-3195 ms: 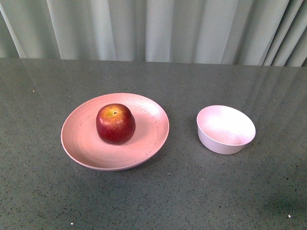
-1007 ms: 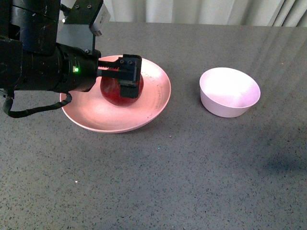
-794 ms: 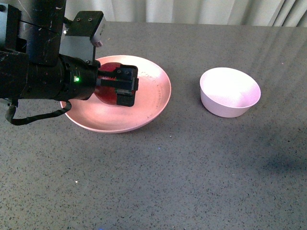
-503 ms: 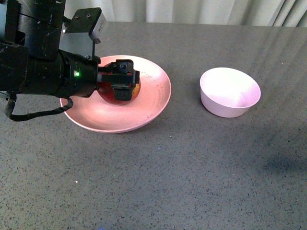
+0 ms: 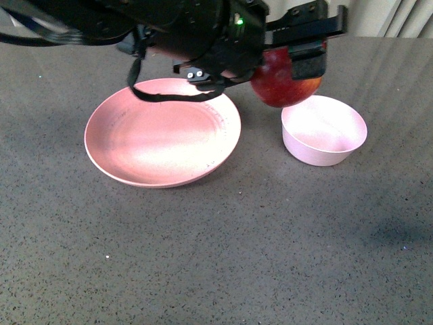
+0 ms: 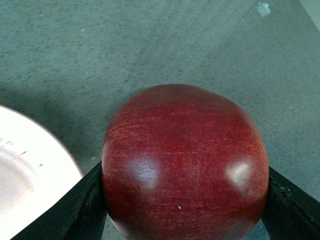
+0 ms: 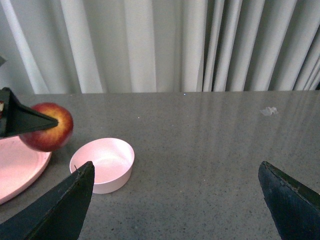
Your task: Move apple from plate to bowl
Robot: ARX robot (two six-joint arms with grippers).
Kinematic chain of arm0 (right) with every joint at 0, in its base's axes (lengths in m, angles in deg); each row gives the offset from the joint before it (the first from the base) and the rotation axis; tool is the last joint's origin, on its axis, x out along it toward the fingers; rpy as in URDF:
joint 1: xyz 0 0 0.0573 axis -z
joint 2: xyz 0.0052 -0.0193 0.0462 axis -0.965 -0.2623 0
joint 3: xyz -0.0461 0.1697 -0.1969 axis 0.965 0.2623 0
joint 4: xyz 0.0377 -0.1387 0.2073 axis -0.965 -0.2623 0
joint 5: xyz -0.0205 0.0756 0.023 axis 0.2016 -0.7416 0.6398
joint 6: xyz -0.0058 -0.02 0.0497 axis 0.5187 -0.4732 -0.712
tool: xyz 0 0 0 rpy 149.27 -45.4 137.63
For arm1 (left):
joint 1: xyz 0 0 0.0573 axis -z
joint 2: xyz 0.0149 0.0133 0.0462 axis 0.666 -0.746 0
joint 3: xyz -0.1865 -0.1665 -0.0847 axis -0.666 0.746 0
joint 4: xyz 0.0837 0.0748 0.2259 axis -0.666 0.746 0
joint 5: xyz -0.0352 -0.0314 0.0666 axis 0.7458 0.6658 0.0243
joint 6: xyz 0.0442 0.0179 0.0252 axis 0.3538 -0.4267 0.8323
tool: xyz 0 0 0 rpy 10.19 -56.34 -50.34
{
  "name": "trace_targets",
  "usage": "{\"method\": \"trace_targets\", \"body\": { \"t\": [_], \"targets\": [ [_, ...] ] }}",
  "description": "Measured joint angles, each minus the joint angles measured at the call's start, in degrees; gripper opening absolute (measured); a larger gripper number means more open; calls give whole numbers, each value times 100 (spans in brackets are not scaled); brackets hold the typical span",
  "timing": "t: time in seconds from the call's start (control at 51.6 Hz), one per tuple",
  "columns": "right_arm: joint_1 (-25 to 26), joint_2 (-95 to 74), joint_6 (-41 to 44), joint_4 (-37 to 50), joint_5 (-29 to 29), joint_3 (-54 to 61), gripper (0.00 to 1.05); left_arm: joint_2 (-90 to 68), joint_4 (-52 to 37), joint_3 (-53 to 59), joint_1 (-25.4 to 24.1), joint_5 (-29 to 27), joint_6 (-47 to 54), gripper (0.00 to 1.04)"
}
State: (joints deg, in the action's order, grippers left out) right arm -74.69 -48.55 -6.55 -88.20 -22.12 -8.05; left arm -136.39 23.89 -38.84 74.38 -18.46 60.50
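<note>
My left gripper [image 5: 298, 47] is shut on the dark red apple [image 5: 281, 82] and holds it in the air just above the far-left rim of the small pink bowl [image 5: 325, 130]. The wide pink plate [image 5: 162, 132] lies empty to the left. In the left wrist view the apple [image 6: 182, 162] fills the space between the black fingers [image 6: 85, 205], with the bowl's edge [image 6: 27, 170] beside it. In the right wrist view the apple [image 7: 49, 127], bowl [image 7: 104, 164] and plate [image 7: 17, 170] show at the left. My right gripper [image 7: 175, 200] is open and empty over bare table.
The dark grey speckled table [image 5: 270, 244] stretches around plate and bowl. Pale curtains [image 7: 165, 45] hang behind the table's far edge. The left arm's black body [image 5: 169, 34] reaches over the plate's far side.
My left gripper has lifted the apple off the plate and carried it right, to above the bowl's rim. The plate is now empty.
</note>
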Motion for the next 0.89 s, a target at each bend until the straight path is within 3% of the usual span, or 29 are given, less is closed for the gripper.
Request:
{"method": "trace_targets", "body": {
  "t": [0.465, 0.794, 0.891],
  "targets": [
    [0, 0, -2, 0, 0, 0, 96, -846, 511, -1147, 662, -9, -142, 71],
    [0, 0, 0, 0, 0, 0, 96, -1169, 710, -1405, 697, 7, -144, 71],
    [2, 0, 0, 0, 0, 0, 96, -1217, 750, -1495, 697, 9, -157, 83]
  ]
}}
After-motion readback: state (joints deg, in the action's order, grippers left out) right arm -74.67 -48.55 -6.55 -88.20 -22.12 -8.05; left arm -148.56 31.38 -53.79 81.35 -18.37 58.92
